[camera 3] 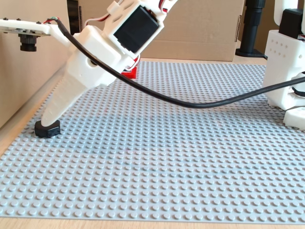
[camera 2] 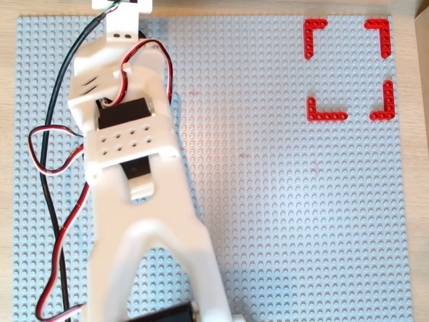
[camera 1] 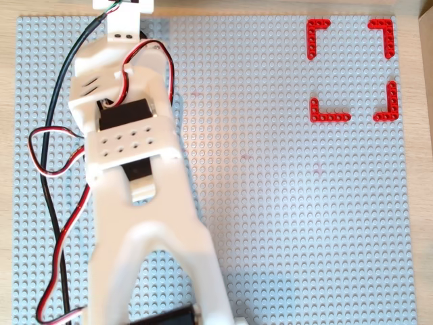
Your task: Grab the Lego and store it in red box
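At the far left of the fixed view the Lego (camera 3: 47,129) sits on the grey baseplate (camera 3: 181,162), touched by the gripper (camera 3: 48,120) tip — whether gripped cannot be told. It is judged light, rigid, glossy-topped — best pinched across opposite flat sides. The red box (camera 1: 352,70) lies well apart in both overhead views.

A white robot arm (camera 2: 134,181) with red and black cables (camera 2: 50,144) stretches up the left of a grey studded baseplate (camera 2: 281,221). The red box (camera 2: 348,69), four corner pieces, sits top right.
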You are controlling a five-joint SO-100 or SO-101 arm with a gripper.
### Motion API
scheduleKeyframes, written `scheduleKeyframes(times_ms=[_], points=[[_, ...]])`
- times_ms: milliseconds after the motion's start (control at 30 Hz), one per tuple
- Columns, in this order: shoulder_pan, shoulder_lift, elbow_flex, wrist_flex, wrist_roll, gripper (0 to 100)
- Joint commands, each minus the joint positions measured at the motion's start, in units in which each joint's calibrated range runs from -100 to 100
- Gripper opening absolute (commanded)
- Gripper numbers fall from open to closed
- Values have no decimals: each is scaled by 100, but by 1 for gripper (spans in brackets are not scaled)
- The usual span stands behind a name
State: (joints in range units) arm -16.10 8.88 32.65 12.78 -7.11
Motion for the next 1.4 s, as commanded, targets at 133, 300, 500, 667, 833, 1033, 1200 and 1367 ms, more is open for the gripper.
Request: scheduleKeyframes(times_ms=[133,300,500,667,833,1033,1200,1367], points=[[-76,265,-774,617,18,21],[-76,545,-1274,1011,-14,21],[-68,646,-1492,1125,-14,21],[-61,706,-1537,1143,-9,21],[-61,799,-1756,1345,-9,12],[-76,901,-1874,1406,18,11],[-61,901,-1901,1608,28,11],[-46,884,-1856,1643,28,11]])
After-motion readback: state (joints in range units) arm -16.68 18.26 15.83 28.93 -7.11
